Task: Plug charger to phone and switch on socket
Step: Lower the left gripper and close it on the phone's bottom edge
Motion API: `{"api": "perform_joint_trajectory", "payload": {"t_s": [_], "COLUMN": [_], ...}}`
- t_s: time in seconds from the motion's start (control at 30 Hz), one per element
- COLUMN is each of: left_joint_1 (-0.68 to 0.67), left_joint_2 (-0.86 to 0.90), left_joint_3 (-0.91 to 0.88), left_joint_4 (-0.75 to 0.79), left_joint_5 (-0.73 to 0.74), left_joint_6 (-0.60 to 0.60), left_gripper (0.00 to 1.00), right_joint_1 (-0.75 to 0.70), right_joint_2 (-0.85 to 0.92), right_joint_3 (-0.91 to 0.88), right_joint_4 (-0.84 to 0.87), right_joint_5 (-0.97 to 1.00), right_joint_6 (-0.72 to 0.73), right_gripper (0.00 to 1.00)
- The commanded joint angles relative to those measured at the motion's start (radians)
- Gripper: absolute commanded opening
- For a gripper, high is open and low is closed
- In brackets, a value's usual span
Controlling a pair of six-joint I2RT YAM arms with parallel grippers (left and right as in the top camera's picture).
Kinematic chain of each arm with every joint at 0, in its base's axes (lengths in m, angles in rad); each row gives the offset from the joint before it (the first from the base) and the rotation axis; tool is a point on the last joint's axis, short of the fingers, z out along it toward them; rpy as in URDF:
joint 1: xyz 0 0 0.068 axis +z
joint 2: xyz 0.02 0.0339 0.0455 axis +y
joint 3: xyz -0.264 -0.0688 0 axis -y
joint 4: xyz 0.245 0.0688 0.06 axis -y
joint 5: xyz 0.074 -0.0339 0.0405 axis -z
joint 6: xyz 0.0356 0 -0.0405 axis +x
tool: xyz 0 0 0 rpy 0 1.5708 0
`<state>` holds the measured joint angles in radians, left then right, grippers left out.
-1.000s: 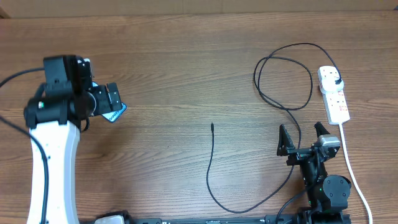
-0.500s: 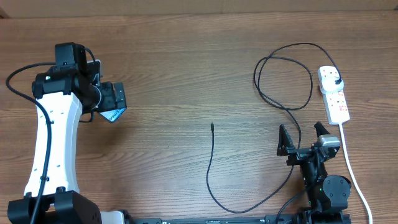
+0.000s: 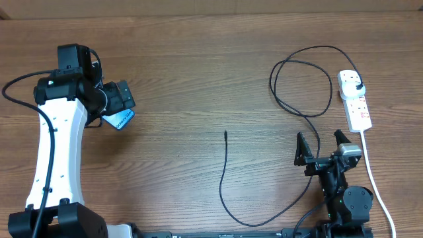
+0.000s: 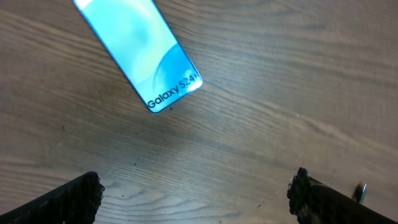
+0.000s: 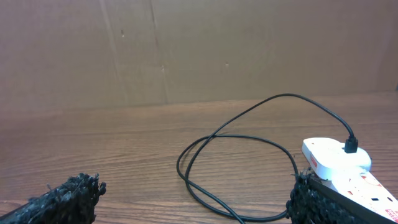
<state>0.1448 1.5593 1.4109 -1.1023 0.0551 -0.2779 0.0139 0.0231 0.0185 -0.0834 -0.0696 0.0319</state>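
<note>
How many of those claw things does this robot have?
2. The left gripper, open, hovers by the phone on the left. The right gripper, open, sits near the power strip.

Soft, even light, faint shadows; no glare washes out the phone [image 4: 140, 53].

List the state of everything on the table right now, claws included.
phone: flat on the table, screen lit, charger not connected.
charger: plug seated in the socket, connector tip lying free mid-table, far from the phone.
socket: plug at its far end; switch position too small to tell.
left claw: open, empty, above the phone's end.
right claw: open, empty, near the socket.
</note>
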Motion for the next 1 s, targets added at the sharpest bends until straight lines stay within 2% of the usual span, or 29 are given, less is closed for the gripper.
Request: {"api": "perform_joint_trajectory", "payload": {"t_s": [0.0, 0.2, 0.47, 0.77, 0.97], "left_joint_1": [0.006, 0.006, 0.006, 0.006, 0.006], "left_joint_2": [0.010, 0.098, 0.331, 0.464, 0.481], "left_joint_3": [0.031, 0.124, 0.355, 0.373, 0.373], "left_joint_4": [0.006, -0.057, -0.224, -0.220, -0.191], "left_joint_5": [-0.062, -0.093, -0.125, -0.135, -0.151], "left_joint_6": [-0.123, -0.173, -0.243, -0.254, -0.254], "left_gripper": [1.00, 1.00, 1.00, 1.00, 1.00], "right_joint_1": [0.004, 0.004, 0.004, 0.004, 0.004], "right_joint_2": [-0.011, -0.011, -0.011, -0.011, -0.011], "right_joint_3": [-0.011, -0.011, -0.011, -0.011, -0.011], "right_joint_4": [0.002, 0.002, 0.002, 0.002, 0.002], "right_joint_5": [0.014, 0.014, 0.014, 0.014, 0.014], "right_joint_6": [-0.003, -0.003, -0.003, -0.003, -0.003], "right_gripper": [1.00, 1.00, 1.00, 1.00, 1.00]}}
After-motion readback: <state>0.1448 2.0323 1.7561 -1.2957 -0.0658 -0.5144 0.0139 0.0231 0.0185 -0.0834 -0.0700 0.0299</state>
